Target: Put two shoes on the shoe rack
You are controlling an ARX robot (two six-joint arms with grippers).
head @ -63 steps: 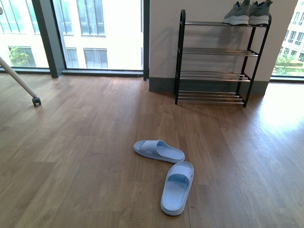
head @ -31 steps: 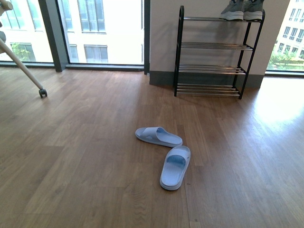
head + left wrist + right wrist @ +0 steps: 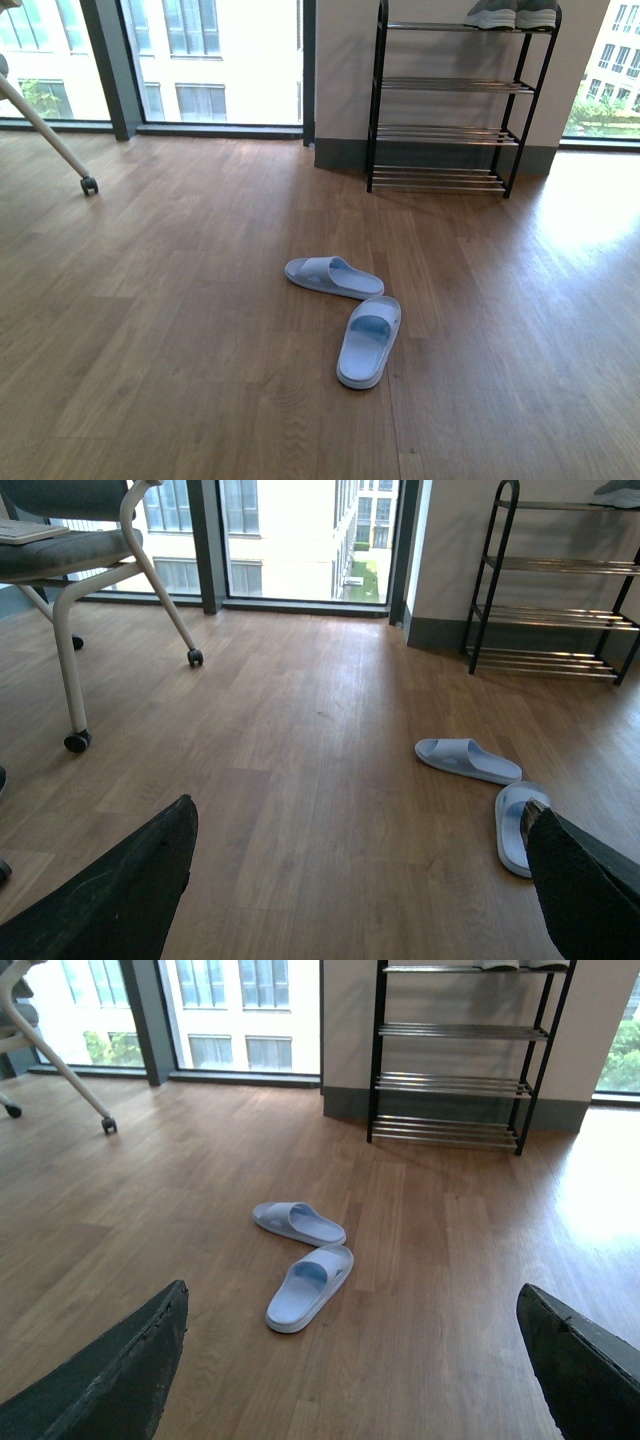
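Note:
The two shoes, grey sneakers with white soles, stand side by side at the right end of the shoe rack's top shelf, cut off by the frame's top edge. The black-framed shoe rack with chrome-rod shelves stands against the far wall. It also shows in the left wrist view and the right wrist view. My left gripper is open over bare floor, far from the rack. My right gripper is open too, holding nothing. Neither arm shows in the front view.
Two light blue slippers lie on the wooden floor between me and the rack. A wheeled chair stands to the left, its caster near the window. Floor-to-ceiling windows line the far wall.
The front view has drawn back from the rack. The rack and slippers now sit higher and smaller in the frame, and the sneakers are cut off at the top.

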